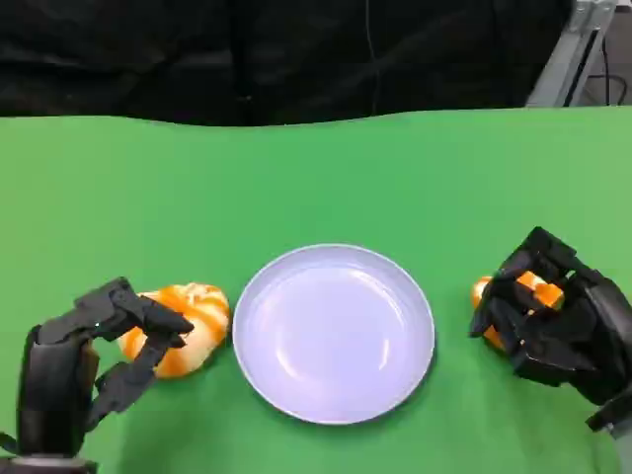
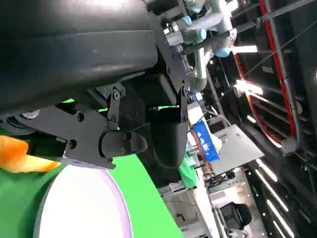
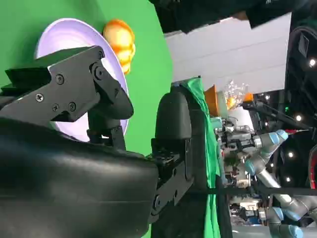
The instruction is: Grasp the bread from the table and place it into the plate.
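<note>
Bread [image 1: 183, 329] lies on the green table [image 1: 316, 178] just to the left of the plate [image 1: 334, 332], nearly touching its rim. It is a rounded bun with a glossy orange-brown crust and paler, creamy bands that swirl across its top, so it looks twisted or knotted. The left hand [image 1: 109, 346] sits at the bun's near left side with its fingers [image 1: 158, 321] apart, one pair reaching over the top of the bun and another curling low in front of it; whether they press on the crust cannot be told. In the left wrist view a sliver of the same orange bun [image 2: 17, 154] shows beside the plate's rim [image 2: 119, 198].

A second orange piece [image 1: 515, 296], likewise glossy, lies to the right of the plate, well apart from the first bun. The right hand [image 1: 558, 316] hovers empty above it, dark fingers nearly closed and partly hiding it from view so that just a patch of crust shows between them.

The plate is round, pale lilac-white, with a shallow raised rim
</note>
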